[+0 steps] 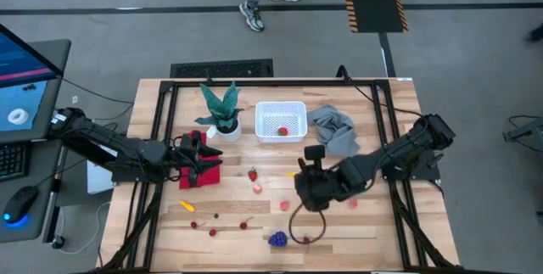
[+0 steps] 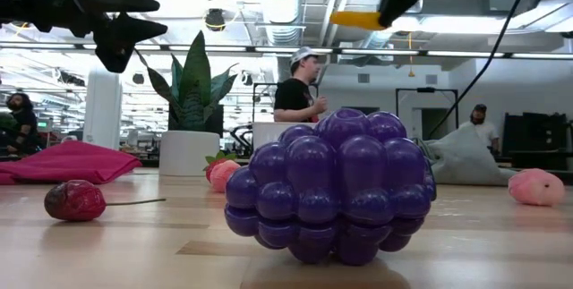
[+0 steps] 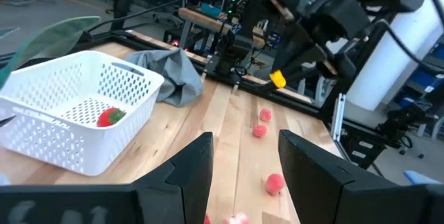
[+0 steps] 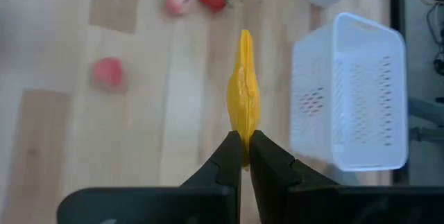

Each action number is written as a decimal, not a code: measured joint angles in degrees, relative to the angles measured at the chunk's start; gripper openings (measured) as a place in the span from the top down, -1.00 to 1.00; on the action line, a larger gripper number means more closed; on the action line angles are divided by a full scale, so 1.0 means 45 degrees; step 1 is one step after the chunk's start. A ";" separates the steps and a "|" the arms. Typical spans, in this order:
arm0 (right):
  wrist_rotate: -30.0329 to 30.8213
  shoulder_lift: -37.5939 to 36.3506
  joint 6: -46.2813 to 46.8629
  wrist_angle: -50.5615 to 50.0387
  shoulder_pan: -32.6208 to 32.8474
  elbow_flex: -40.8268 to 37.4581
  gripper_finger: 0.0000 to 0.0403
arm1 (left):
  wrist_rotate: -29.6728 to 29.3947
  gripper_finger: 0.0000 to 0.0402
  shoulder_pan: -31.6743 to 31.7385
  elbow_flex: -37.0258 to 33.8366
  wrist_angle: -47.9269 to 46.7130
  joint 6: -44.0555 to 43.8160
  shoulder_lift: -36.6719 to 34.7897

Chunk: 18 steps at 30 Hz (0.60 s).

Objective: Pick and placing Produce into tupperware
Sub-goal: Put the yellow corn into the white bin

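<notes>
My right gripper point(image 4: 244, 156) hangs over the table's middle, shut on a yellow produce piece point(image 4: 244, 102), short of the white tupperware point(image 1: 281, 121). One red strawberry point(image 3: 107, 116) lies in the tupperware. My left gripper point(image 3: 246, 161) is open above the red cloth point(image 1: 204, 172) at the table's left and touches nothing. Loose produce lies on the wood: a strawberry point(image 1: 252, 174), pink balls point(image 1: 285, 206), a yellow piece point(image 1: 186, 205), cherries point(image 1: 212, 232) and a purple grape bunch point(image 2: 331, 186). My right gripper pinches the yellow piece by its near end point(image 4: 244, 141) between the two fingertips point(image 4: 225, 158). The piece sticks out beyond the tips, in line with the fingers. It is lifted clear, high above the table point(image 2: 358, 19).
A potted plant point(image 1: 222, 109) stands left of the tupperware and a grey cloth point(image 1: 333, 128) lies right of it. People stand in the room beyond the table point(image 2: 300, 92). Bare wood shows between the tupperware and the loose produce.
</notes>
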 joint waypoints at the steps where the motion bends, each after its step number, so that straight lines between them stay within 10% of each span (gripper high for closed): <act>1: 0.0000 -0.0005 -0.0276 -0.0024 -0.0223 0.0102 0.78 | -0.0016 0.23 0.0004 0.0000 -0.0001 0.0000 0.0000; 18: -0.2782 -0.2473 -0.3592 0.2395 -0.5240 0.0190 0.78 | -0.0349 0.23 0.0004 0.0000 -0.0171 0.0418 0.0000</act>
